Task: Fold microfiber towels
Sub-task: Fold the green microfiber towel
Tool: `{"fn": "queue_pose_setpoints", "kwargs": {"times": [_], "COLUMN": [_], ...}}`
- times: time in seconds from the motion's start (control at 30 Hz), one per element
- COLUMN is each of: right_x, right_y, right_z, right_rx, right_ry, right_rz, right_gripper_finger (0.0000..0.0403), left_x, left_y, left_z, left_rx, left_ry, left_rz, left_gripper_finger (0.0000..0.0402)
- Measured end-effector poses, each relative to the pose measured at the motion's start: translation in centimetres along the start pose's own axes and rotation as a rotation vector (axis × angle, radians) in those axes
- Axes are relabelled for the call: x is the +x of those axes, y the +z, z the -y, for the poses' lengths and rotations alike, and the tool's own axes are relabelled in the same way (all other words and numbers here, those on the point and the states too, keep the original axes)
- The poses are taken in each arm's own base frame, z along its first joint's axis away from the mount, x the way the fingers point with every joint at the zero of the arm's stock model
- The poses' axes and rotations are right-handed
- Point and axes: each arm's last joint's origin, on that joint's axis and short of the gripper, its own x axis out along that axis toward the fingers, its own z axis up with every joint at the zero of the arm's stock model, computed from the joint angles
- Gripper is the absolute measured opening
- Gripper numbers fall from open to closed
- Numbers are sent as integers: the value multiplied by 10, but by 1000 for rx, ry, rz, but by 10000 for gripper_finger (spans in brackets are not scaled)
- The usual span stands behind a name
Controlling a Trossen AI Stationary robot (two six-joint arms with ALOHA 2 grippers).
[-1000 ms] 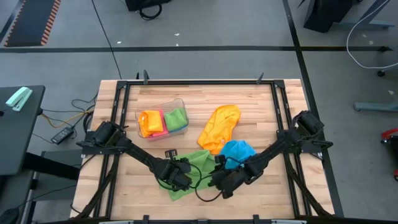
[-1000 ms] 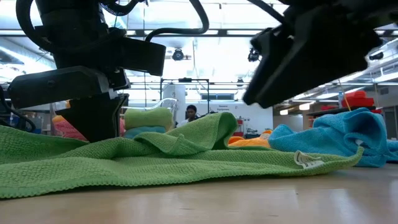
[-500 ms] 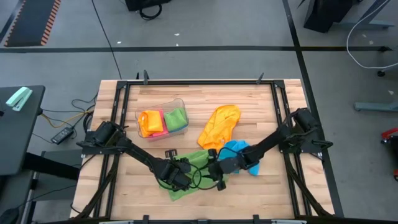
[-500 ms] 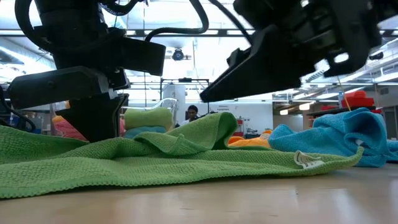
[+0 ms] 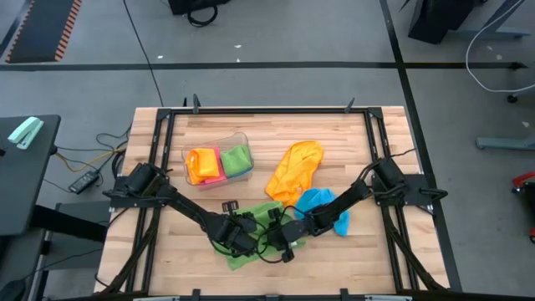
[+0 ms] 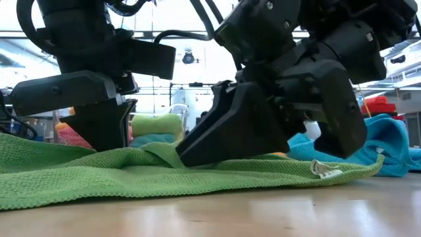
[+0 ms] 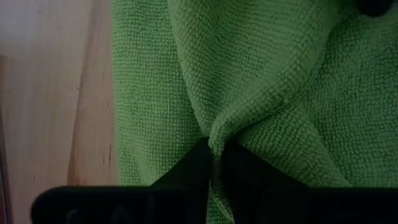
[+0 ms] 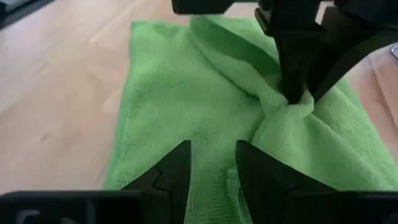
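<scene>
Green towel lies spread near the table's front edge, the fold apparently just starting; the left gripper is pinched shut on a ridge of it; the right gripper hovers just above the cloth beside that pinch, fingers apart with a raised fold of cloth below them; next it likely must close on an edge to lift.

The wooden surface stands on a grey floor. A clear plastic tub rests on its far left part. Black cables lie on the floor beside the surface, near a small dark table.
</scene>
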Motion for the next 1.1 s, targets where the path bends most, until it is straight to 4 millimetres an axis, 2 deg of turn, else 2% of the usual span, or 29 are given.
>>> {"fn": "queue_pose_setpoints", "kwargs": {"times": [0.2,0.33,0.8,0.97,1.1], "right_x": [0,0,-9,-7,-7], "right_y": [-2,-2,7,-1,0], "right_z": [2,2,6,9,9], "right_rx": [-10,-19,-48,-50,-49], "right_ry": [-17,-18,-53,-54,-54], "right_rz": [-23,-22,-36,-92,-88], "right_gripper_finger": [102,98,166,167,151], "left_x": [0,0,0,0,-1], "left_y": [0,0,0,1,-1], "left_z": [0,0,0,0,2], "left_rx": [0,0,2,1,1], "left_ry": [1,1,-2,-2,-4], "left_rz": [1,0,3,4,5], "left_gripper_finger": [58,56,60,58,53]}}
